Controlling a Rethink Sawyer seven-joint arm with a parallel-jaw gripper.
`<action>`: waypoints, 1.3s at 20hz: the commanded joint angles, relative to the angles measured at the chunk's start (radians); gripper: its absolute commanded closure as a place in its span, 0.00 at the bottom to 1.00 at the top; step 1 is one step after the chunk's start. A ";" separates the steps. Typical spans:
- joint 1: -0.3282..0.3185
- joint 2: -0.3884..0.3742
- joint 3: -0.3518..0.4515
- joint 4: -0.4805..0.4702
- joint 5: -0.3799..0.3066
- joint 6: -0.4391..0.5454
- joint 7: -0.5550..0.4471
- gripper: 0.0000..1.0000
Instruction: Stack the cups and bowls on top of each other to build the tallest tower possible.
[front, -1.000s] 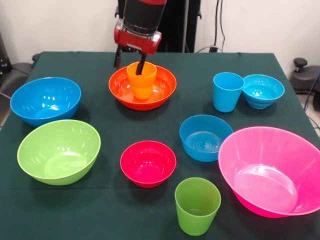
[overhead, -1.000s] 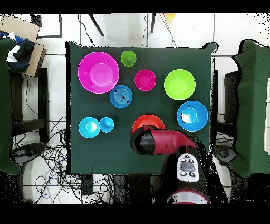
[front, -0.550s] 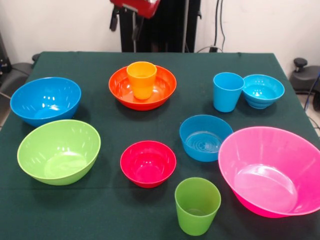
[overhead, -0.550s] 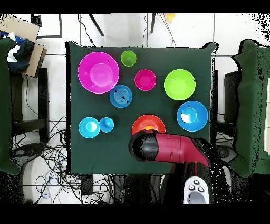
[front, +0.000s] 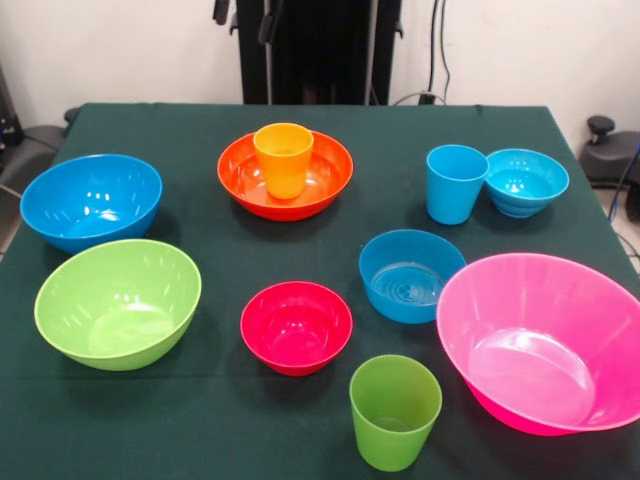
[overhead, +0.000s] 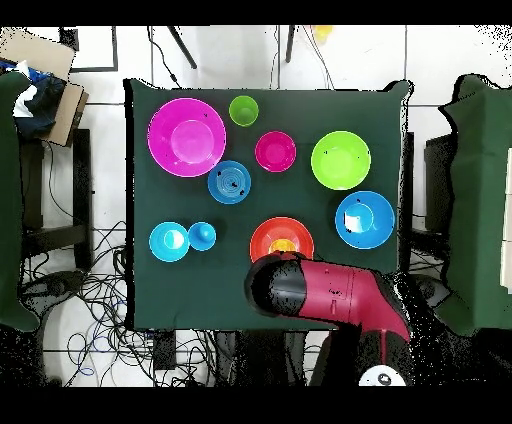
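Large blue bowl (front: 91, 199): far left of the front view, upright, alone.
Lime bowl (front: 118, 302): just in front of the blue one, empty.
Orange bowl (front: 286, 174): back centre, holding the orange cup (front: 284, 159), which stands upright inside it with its mouth up. This is the only stack begun.
Red bowl (front: 296, 326): centre front, empty.
Green cup (front: 394, 410): front edge, upright.
Medium blue bowl (front: 411, 274): right of centre, empty.
Light blue cup (front: 455, 183): back right, just beside the turquoise bowl (front: 525, 181); I cannot tell whether they touch.
Pink bowl (front: 545, 341): far right, the widest piece.
Gripper (front: 245, 18): only two dark tips at the top edge of the front view, above and behind the orange bowl, holding nothing; whether they are spread or closed, I cannot tell.
Key relation: every loose piece lies on the camera side of the tips, away from the robot; the orange stack is nearest, almost straight below.
Arm (overhead: 320, 295): in the overhead view, it covers the table edge beside the orange bowl.
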 joint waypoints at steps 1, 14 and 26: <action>-0.026 0.040 0.130 0.083 -0.014 -0.025 -0.053 0.00; -0.134 0.248 0.124 0.121 -0.120 -0.421 0.016 0.00; -0.187 0.303 0.121 0.141 -0.175 -0.538 0.039 0.00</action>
